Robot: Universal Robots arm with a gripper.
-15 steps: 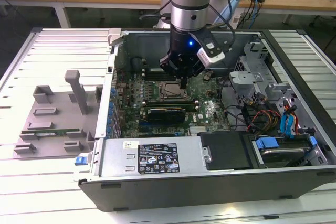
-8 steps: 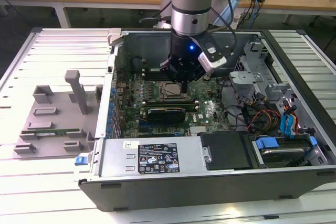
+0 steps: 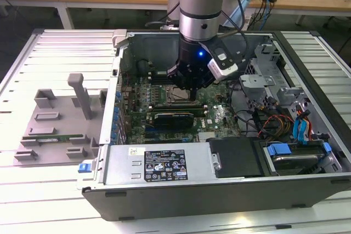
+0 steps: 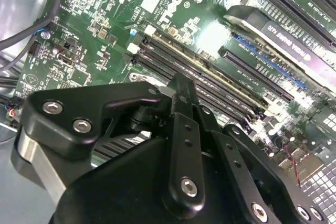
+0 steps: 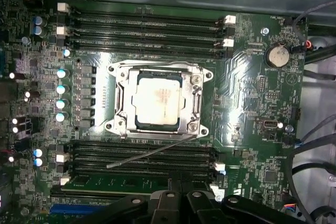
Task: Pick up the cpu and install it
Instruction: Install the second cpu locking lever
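The cpu point(image 5: 157, 100) lies flat inside the socket frame point(image 5: 197, 103) on the motherboard point(image 5: 244, 103) — square to the frame's edges, memory slots point(image 5: 142, 24) flanking both sides. The gripper point(image 3: 189, 86) hangs just above it inside the open case point(image 3: 118, 80); its jaws are shut.

The exterior view looks down from above and well back at the open computer case point(image 3: 219, 135) with the arm inside it. The first wrist view faces straight down at the motherboard point(image 5: 247, 103) from close by. The second wrist view looks slantwise across the same board from very near, past the gripper point(image 4: 181, 95).
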